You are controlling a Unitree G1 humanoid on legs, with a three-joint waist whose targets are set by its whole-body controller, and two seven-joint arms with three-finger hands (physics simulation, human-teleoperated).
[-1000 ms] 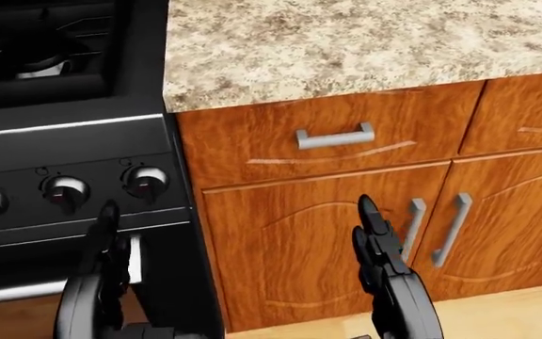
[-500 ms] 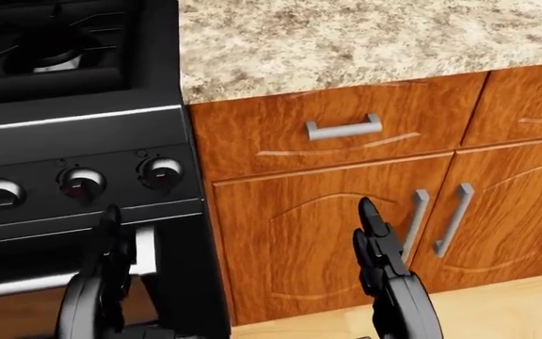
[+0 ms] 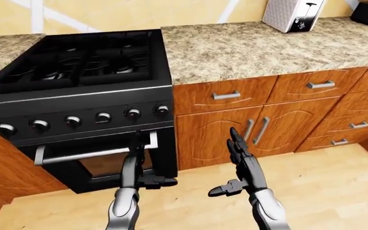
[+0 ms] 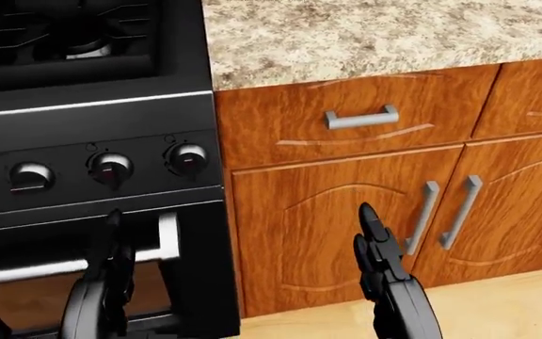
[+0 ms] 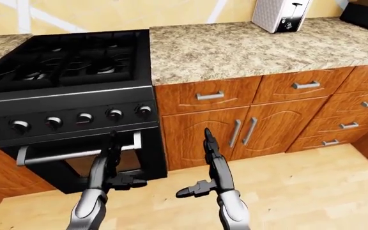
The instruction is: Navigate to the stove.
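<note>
1. The left hand (image 3: 135, 165) is raised, fingers straight and spread, thumb out sideways, gripping nothing.
2. The right hand (image 3: 242, 165) mirrors it, fingers extended and open, thumb jutting toward the left hand, empty.
3. The black stove (image 3: 81, 91) stands directly beyond the left hand, filling the left half of the left-eye view; its oven handle (image 3: 91, 154) runs just above and left of that hand.
4. A row of knobs (image 3: 101, 117) lines the panel above the handle, with the burner grates (image 3: 81, 62) higher still.
5. Beyond the right hand are wooden cabinet doors (image 3: 248, 134) with upright metal pulls, and drawers (image 3: 225, 96) above them.
6. A speckled stone bench (image 3: 267, 48) tops the cabinets, touching the stove's right side.
7. A toaster (image 3: 292, 14) sits on the bench, well above and right of the right hand.
8. Pale wood floor (image 3: 337, 191) lies beneath both hands.
</note>
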